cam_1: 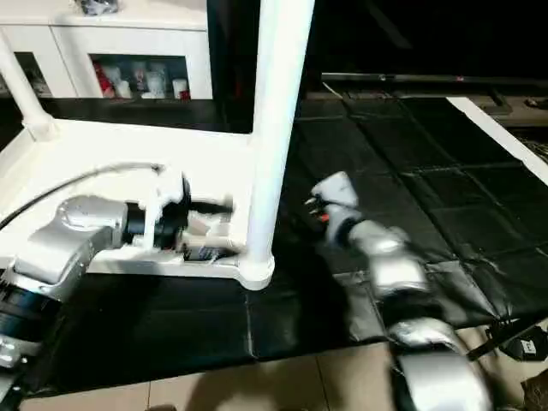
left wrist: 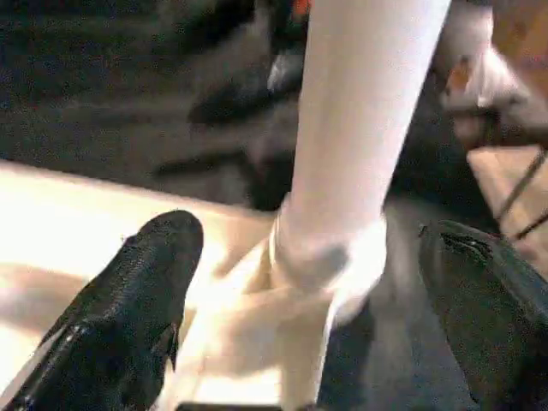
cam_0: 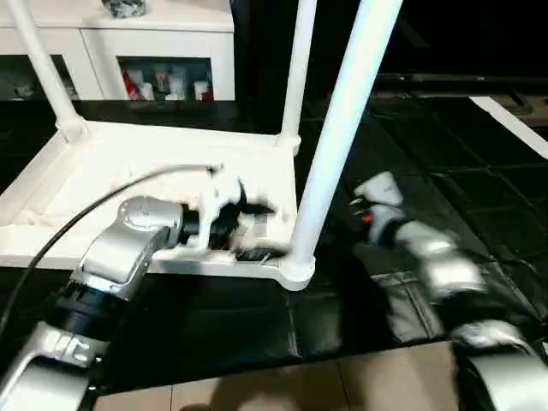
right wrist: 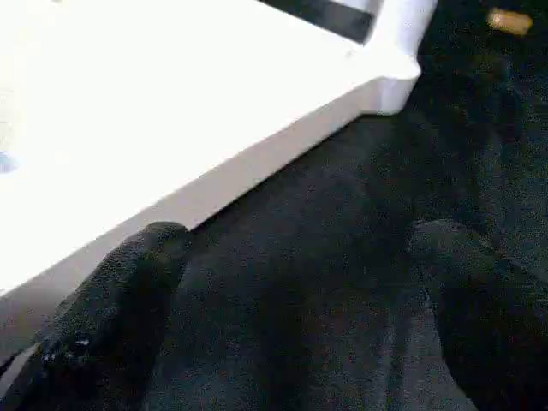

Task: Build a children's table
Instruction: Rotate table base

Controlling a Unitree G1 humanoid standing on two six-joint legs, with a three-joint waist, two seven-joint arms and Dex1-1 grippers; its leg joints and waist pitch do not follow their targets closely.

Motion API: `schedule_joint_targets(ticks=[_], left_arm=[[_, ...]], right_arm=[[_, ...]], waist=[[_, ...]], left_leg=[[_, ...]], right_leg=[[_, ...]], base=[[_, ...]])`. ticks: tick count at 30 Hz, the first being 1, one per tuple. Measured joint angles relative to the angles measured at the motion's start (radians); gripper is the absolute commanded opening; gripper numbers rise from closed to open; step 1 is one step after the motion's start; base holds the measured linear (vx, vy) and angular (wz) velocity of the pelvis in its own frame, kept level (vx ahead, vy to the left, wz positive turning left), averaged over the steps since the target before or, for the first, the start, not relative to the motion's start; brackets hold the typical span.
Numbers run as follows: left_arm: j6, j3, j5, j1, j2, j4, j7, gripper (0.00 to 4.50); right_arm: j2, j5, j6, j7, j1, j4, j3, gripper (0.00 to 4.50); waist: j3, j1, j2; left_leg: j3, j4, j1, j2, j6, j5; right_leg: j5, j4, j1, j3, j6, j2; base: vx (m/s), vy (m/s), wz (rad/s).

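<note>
Item: children's table [cam_0: 163, 184], all-white plastic, lying inverted on a work table covered with a creased black sheet, ribbed underside of the top facing up.

Legs: three in view standing upright from corner sockets. The near-corner leg [cam_0: 342, 128] rises from the rounded lobe closest to the robot; a second leg [cam_0: 295, 77] stands at the far corner on the same side; a third leg [cam_0: 43, 68] stands at the far left corner. The fourth corner cannot be seen.

Left gripper [left wrist: 300, 317]: jaws wide apart, holding nothing, over the underside just beside the base of the near-corner leg, which stands between the two black fingers [left wrist: 128, 308] in the wrist view.

Right gripper [right wrist: 291, 300]: jaws wide apart, empty, low over the sheet beside the long edge of the top, apart from it.

Background: white glass-door cabinet [cam_0: 163, 60] behind the table.

Risks, as judged:
- Near-corner leg may not be fully seated; a sideways nudge from the left fingers could tilt it or lever it out of its socket.
- Closing on the tapered, smooth leg near its base could let it slip through the fingers.
- The light top may slide on the sheet if pushed from one side while the right gripper is not bracing it.
- The left arm's cable [cam_0: 94, 201] trails across the top and could snag on a rib.
</note>
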Motion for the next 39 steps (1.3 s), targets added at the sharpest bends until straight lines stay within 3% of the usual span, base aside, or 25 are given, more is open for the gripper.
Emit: schedule_joint_targets(ticks=[5, 10, 16, 24, 29, 39], left_arm=[[-0.094, -0.072, 0.083, -0.033, 0.042, 0.086, -0.058, 3.95], [-0.199, -0.12, 0.144, -0.042, 0.038, 0.177, -0.097, 3.74], [-0.281, -0.143, 0.18, -0.097, 0.02, 0.259, -0.106, 3.32], [-0.36, -0.16, 0.221, -0.145, -0.011, 0.387, -0.122, 2.73], [-0.382, -0.162, 0.227, -0.167, -0.028, 0.437, -0.152, 2.49], [-0.42, -0.173, 0.268, -0.192, -0.055, 0.518, -0.161, 1.52]], right_arm=[[-0.097, 0.057, 0.091, 0.201, 0.129, -0.229, 0.061, 4.5], [-0.181, 0.13, 0.175, 0.338, 0.215, -0.42, 0.068, 4.5], [-0.223, 0.172, 0.233, 0.423, 0.276, -0.55, 0.1, 4.5], [-0.252, 0.197, 0.299, 0.447, 0.315, -0.631, 0.103, 4.5], [-0.263, 0.198, 0.313, 0.446, 0.32, -0.652, 0.106, 4.5], [-0.266, 0.196, 0.332, 0.44, 0.344, -0.663, 0.12, 4.5]], waist=[[0.0, 0.01, 0.002], [0.0, 0.019, 0.002], [-0.001, 0.031, 0.004], [-0.001, 0.051, 0.005], [-0.001, 0.054, 0.005], [-0.003, 0.055, 0.011]], left_leg=[[0.0, -0.001, 0.0, 0.0, 0.0, 0.0], [0.0, -0.001, 0.001, 0.0, 0.0, 0.0], [-0.001, -0.001, 0.002, 0.0, 0.0, 0.0], [-0.002, -0.001, 0.001, 0.0, 0.0, 0.0], [-0.003, -0.001, 0.001, 0.0, 0.0, 0.0], [-0.003, -0.001, 0.001, 0.0, 0.0, 0.0]], right_leg=[[-0.001, -0.001, 0.001, 0.0, 0.001, 0.0], [-0.001, -0.001, 0.001, 0.0, 0.002, 0.0], [-0.001, -0.002, 0.004, -0.002, 0.002, 0.0], [-0.001, -0.003, 0.004, -0.002, 0.002, 0.0], [-0.001, -0.003, 0.005, -0.003, 0.002, 0.0], [-0.001, -0.004, 0.005, -0.003, 0.002, 0.0]], base=[[0.0, 0.0, 0.0], [0.0, 0.0, 0.0], [0.0, 0.0, 0.0], [0.0, 0.0, 0.0], [0.0, 0.0, 0.0], [0.0, 0.0, 0.0]])
